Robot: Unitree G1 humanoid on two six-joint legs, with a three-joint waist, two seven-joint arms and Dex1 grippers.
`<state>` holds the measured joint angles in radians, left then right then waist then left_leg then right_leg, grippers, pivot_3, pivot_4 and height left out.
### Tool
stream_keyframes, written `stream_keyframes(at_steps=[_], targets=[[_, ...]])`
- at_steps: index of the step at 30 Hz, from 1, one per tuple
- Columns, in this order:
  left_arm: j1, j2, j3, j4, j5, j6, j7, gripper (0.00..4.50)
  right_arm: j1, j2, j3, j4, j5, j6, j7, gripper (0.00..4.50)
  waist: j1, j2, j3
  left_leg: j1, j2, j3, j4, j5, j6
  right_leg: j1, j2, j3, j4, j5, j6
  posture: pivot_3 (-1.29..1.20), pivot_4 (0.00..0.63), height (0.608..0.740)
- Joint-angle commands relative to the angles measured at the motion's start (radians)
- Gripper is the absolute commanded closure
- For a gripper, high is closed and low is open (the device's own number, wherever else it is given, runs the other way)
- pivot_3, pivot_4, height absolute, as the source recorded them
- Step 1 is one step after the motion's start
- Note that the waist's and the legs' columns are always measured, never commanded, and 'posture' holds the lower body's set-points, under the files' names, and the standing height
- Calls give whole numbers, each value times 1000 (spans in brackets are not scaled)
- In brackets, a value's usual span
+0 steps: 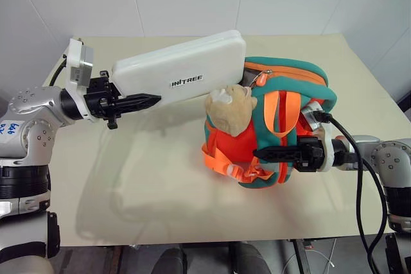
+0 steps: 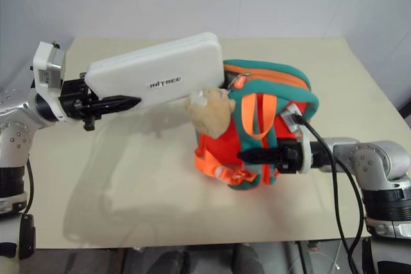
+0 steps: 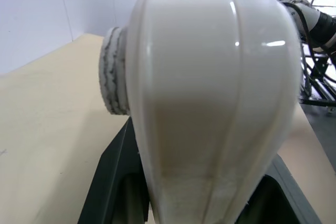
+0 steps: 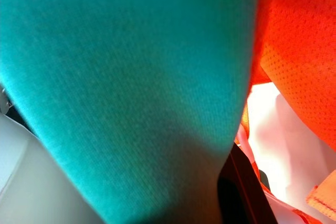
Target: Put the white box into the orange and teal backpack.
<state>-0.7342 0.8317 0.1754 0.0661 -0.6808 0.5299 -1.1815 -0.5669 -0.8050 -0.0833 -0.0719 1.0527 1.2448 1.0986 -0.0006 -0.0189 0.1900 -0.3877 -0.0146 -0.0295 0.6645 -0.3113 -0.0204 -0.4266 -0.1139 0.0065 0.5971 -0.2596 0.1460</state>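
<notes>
The white box, flat with dark lettering, hangs tilted above the table, and my left gripper is shut on its near end. Its far corner reaches the open top of the orange and teal backpack, which stands upright at centre right. A tan plush toy hangs on the backpack's front, just under the box. My right gripper is shut on the backpack's lower front fabric. In the left wrist view the box sits between my black fingers. The right wrist view shows teal fabric and orange mesh close up.
The beige table runs to a white wall at the back, and its front edge lies close to me. A black cable loops off my right wrist beside the backpack. Bare tabletop lies left of the backpack under the box.
</notes>
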Motion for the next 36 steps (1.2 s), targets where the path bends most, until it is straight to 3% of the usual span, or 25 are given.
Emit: stream_keyframes(at_steps=[1, 11, 25, 36], targets=[[-46, 44, -23, 36, 64, -44, -45, 3146, -1, 9, -14, -26, 17, 7, 0, 3952, 0, 0, 0, 0, 0, 0, 0, 0, 0, 0, 0, 0, 0, 0, 0, 0, 150, 740], [-218, 15, -238, 142, 237, -72, -163, 3146, -16, 31, -7, -28, 15, 5, 3, 3952, 0, 0, 0, 0, 0, 0, 2, -1, 2, 0, 0, 0, 3, 0, 0, 0, 150, 740], [-437, -257, -391, 143, 293, 64, -157, 3146, -1, 87, -11, -48, 16, -4, -24, 3952, -2, 0, 0, 0, 0, 0, 2, 0, 2, -1, 1, 0, 4, 0, 0, 0, 150, 740], [-457, -406, -472, 115, 371, 85, -145, 3146, 16, 123, -23, -69, 22, -3, -49, 3952, -4, 0, 0, 0, 0, 1, 3, 0, 1, -1, 1, 0, 4, 0, 0, 0, 150, 740]])
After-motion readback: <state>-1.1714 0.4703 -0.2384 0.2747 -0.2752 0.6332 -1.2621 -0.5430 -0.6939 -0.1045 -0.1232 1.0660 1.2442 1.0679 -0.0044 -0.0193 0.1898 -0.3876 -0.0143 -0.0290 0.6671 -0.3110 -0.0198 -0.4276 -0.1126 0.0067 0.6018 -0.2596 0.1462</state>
